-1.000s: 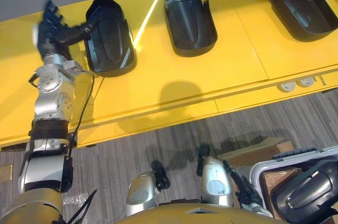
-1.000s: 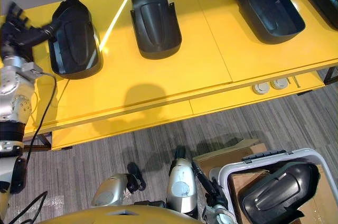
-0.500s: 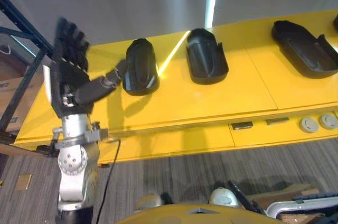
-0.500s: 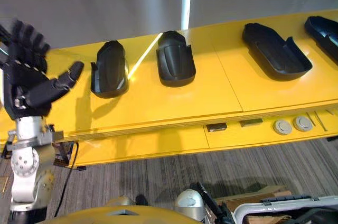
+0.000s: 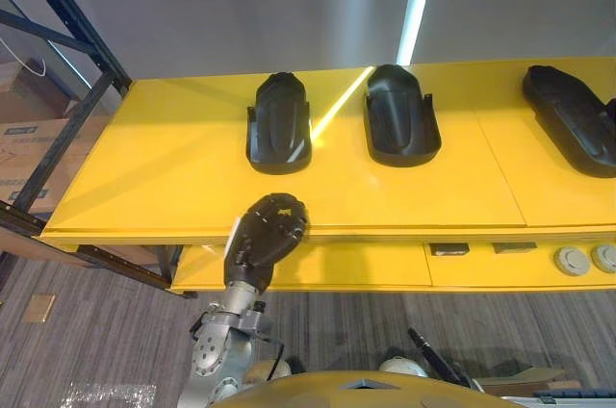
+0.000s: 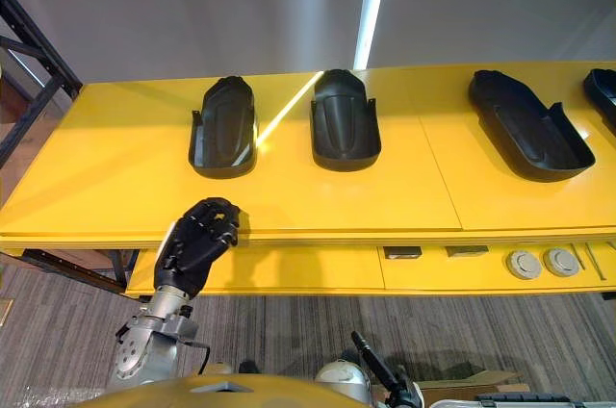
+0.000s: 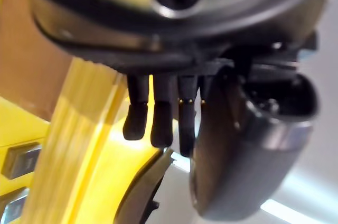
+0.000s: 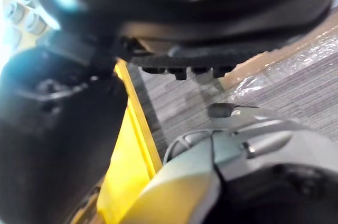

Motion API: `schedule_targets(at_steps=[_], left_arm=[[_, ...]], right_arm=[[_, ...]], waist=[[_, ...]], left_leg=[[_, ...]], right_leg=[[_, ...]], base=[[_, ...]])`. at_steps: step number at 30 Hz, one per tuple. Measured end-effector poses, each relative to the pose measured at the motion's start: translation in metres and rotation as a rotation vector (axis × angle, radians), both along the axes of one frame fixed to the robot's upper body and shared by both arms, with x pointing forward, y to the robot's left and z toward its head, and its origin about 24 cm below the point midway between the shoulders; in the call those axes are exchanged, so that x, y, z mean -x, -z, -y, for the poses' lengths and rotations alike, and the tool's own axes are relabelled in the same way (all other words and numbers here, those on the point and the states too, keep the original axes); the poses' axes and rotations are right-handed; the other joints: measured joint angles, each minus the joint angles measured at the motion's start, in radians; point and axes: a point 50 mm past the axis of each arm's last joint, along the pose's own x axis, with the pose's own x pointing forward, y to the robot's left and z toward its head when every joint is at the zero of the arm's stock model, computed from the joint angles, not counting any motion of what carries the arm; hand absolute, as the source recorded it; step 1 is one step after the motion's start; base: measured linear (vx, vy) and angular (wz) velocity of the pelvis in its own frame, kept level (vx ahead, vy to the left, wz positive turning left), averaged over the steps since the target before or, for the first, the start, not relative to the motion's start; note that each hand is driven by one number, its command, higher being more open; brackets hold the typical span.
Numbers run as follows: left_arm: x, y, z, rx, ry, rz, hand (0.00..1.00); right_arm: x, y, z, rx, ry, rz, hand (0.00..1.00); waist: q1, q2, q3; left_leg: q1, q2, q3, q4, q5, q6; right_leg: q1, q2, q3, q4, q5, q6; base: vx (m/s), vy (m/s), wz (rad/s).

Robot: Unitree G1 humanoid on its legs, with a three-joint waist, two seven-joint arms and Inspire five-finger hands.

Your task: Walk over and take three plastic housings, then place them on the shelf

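Grey wall backs a long yellow shelf [image 5: 164, 172] that runs from left to right, with a dark rack frame [image 5: 60, 35] and a cardboard box [image 5: 27, 153] at its left end and striped grey carpet [image 5: 106, 341] below. Four black plastic housings lie hollow side up along the far half of the shelf: the left housing [image 5: 279, 124], the middle housing [image 5: 401, 129], the right housing [image 5: 571, 132], and a fourth housing [image 6: 603, 92] at the right border. The left hand [image 5: 269, 232] hangs at the shelf's near edge, its fingers [image 7: 161, 123] loosely bent and holding nothing. The left housing lies farther back on the shelf, directly beyond the hand and well apart from it. The right hand [image 8: 58, 129] shows low over the carpet; it is open.
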Motion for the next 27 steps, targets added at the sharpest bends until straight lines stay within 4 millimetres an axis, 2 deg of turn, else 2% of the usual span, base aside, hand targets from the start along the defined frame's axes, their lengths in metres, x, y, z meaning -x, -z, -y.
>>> schedule_targets(at_steps=[9, 22, 27], left_arm=[[-0.001, -0.001, 0.003, -0.002, -0.013, -0.009, 0.00], [-0.022, -0.017, 0.006, -0.051, -0.115, 0.044, 0.00], [-0.033, -0.024, 0.007, -0.099, -0.126, 0.067, 0.00]], right_arm=[[-0.003, 0.001, 0.001, -0.009, 0.021, -0.007, 1.00], [-0.004, 0.002, 0.000, -0.024, 0.014, -0.001, 1.00], [-0.009, 0.002, -0.004, -0.032, 0.005, 0.011, 1.00]], waist=[[-0.002, -0.003, 0.001], [-0.009, -0.010, 0.006], [-0.016, -0.025, 0.015]], left_leg=[[0.016, -0.004, 0.006, -0.063, 0.031, -0.005], [0.024, -0.007, 0.022, -0.080, 0.032, -0.006], [0.013, -0.007, 0.035, -0.079, 0.031, -0.006]], right_leg=[[-0.012, 0.006, 0.000, -0.005, -0.001, -0.002], [-0.022, 0.009, 0.020, -0.010, 0.000, 0.000], [-0.046, 0.008, 0.038, 0.000, 0.000, -0.001]], base=[[0.00, 0.003, -0.02], [0.02, 0.010, -0.03], [0.00, 0.016, -0.08]])
